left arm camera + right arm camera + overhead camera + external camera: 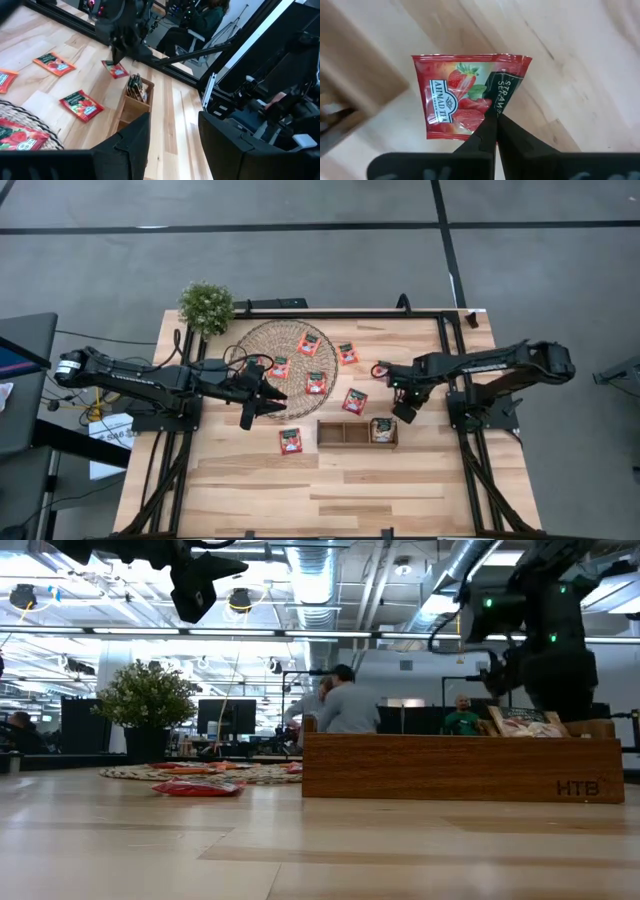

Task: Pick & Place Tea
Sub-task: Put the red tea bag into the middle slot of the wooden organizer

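Right wrist view first: the right gripper [494,120] has its two dark fingers pressed together on the edge of a red strawberry tea sachet [465,95], pinching it, with the packet jutting out past the fingertips over pale wooden planks. A corner of the wooden tray [355,65] sits just beside the sachet, blurred.

From the high view, that right gripper [404,412] hangs close by the right end of the three-part tray [345,433], whose rightmost compartment already holds sachets [382,429]. The held packet itself can't be picked out from up here.

Loose red sachets are scattered on the table [330,490]: one beyond the tray's left end [290,440], one just behind the tray [354,400], one farther back [347,353]. Three more lie on the round woven mat [290,355], among them one near its middle [316,382].

Over on the other side, the left gripper [262,398] sits at the mat's near edge, fingers spread apart with nothing between them; its own wrist view shows the gap clearly.

A potted plant [206,306] stands at the back left corner. Low view shows people [345,700] in the room beyond.
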Tool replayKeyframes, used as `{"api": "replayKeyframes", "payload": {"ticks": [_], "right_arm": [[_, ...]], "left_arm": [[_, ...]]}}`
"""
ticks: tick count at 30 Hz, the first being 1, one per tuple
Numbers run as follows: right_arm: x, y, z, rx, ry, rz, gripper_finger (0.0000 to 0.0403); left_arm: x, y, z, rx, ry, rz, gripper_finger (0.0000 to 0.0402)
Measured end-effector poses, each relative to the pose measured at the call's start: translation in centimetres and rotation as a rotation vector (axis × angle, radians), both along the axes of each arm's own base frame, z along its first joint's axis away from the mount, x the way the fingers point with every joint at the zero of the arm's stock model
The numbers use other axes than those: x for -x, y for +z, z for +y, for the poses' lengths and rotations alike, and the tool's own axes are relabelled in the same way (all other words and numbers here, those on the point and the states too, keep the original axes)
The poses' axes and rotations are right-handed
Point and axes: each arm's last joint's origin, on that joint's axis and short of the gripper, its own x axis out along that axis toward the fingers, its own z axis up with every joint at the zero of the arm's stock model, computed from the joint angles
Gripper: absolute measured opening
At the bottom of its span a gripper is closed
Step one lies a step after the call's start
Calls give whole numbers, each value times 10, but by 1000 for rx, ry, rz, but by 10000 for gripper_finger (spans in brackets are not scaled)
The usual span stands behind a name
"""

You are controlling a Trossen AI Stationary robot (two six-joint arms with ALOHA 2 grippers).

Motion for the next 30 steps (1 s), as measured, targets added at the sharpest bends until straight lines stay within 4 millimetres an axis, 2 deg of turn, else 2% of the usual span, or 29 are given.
{"api": "replayKeyframes", "payload": {"ticks": [5,10,18,25,30], "right_arm": [[5,32,4,30,7,-55,1],[6,68,14,176,68,-134,1],[-15,117,42,447,219,-303,0],[-48,131,69,585,400,-285,0],[-71,131,81,654,480,-184,0]], "left_arm": [[0,2,1,82,50,-15,158],[-1,4,3,190,124,-27,158],[-2,12,4,231,173,-114,158],[-12,13,5,281,205,-176,158],[-30,1,4,334,209,-172,158]]}}
